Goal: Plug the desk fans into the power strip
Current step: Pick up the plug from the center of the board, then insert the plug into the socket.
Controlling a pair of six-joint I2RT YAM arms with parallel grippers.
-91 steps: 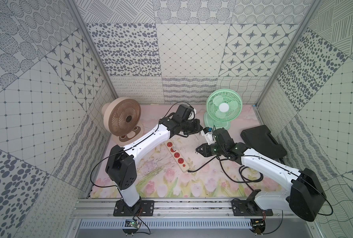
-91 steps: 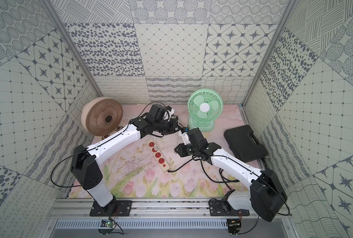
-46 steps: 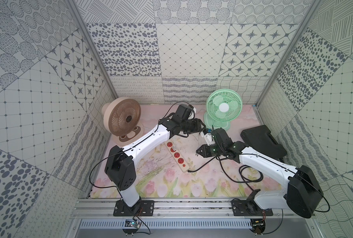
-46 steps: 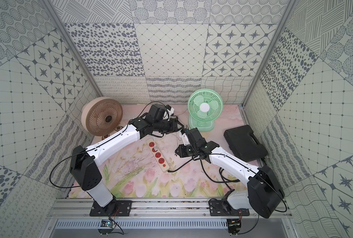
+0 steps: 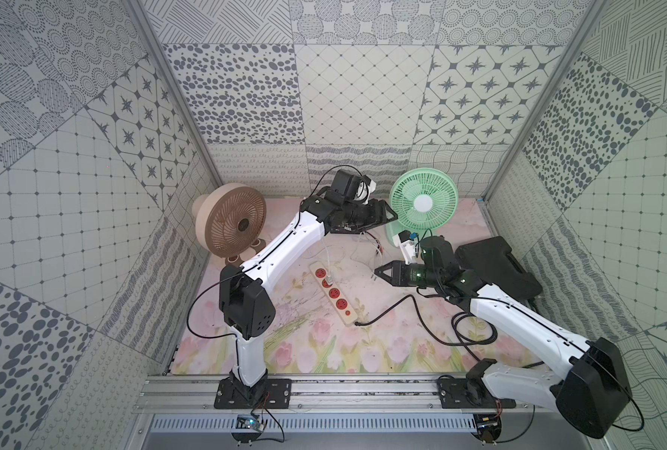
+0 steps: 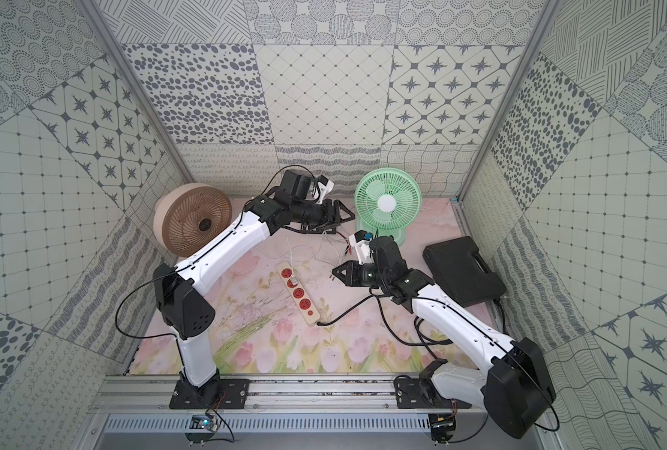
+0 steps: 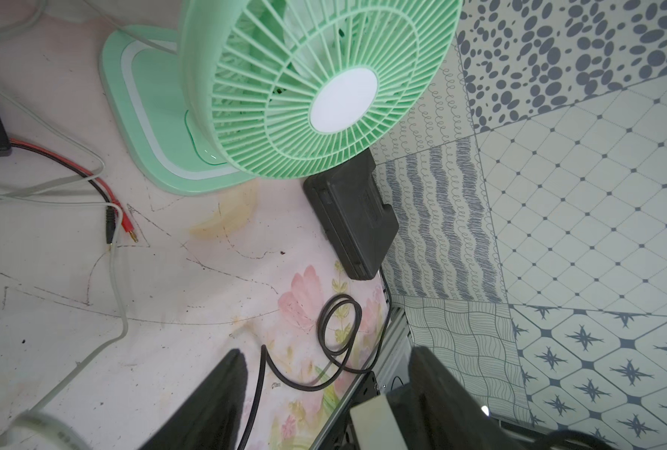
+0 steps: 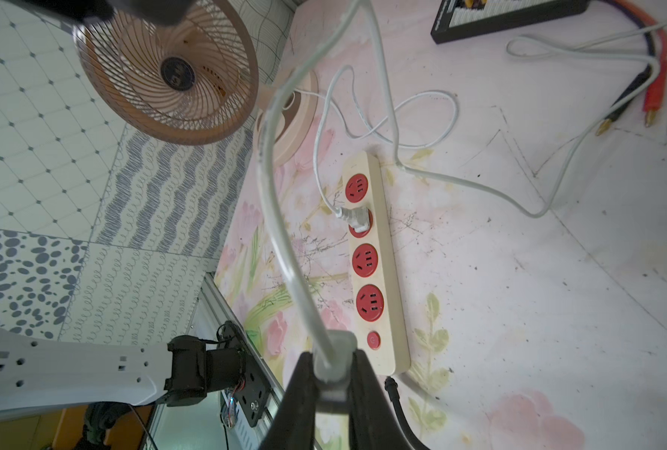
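The cream power strip (image 5: 348,317) (image 6: 311,315) (image 8: 386,272) lies mid-mat, with a white plug (image 8: 357,216) seated in its second red socket. My right gripper (image 5: 376,270) (image 6: 333,271) (image 8: 331,354) is shut on a pale grey plug (image 8: 337,341) and hovers above the strip's button end. That plug's cord arcs up toward my left arm. My left gripper (image 5: 392,214) (image 6: 351,216) (image 7: 327,350) stands open and empty in the air beside the green fan (image 5: 423,202) (image 6: 388,202) (image 7: 304,85). A brown fan (image 5: 232,224) (image 6: 195,222) (image 8: 168,74) stands at the back left.
A black case (image 5: 495,269) (image 7: 353,222) lies against the right wall. A small black board (image 8: 507,15) with red and black leads (image 7: 121,222) sits between the fans. The strip's black cord (image 5: 402,307) loops toward the front right. Loose white cords cross the mat behind the strip.
My left gripper has gone from shut to open and has drawn back toward the green fan. My right gripper, still shut on the plug, has shifted slightly.
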